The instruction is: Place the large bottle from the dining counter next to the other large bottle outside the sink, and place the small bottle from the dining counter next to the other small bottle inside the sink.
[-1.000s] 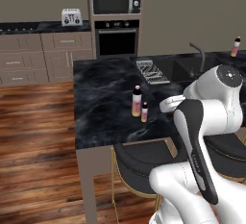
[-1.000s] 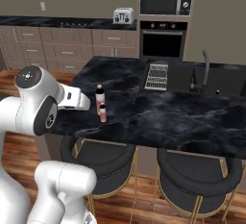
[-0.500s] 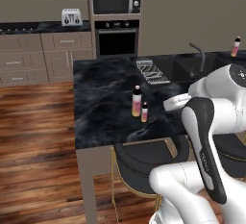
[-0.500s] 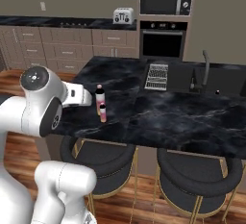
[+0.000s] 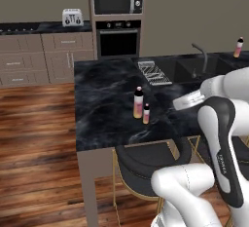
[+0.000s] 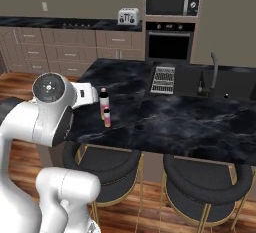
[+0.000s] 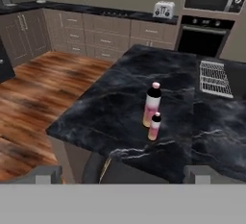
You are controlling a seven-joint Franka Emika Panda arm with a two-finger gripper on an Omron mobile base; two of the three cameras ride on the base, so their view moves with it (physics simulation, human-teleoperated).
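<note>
The tall pink bottle with a light pink cap and the short pink bottle with a light pink cap stand upright, just beside each other, on the glossy black marble-look bench. Both are ahead of the hand and well apart from it. The hand's jaws are spread wide, gripping nothing. Further along the bench, the ribbed grey drain rack lies beside the dark sink.
</note>
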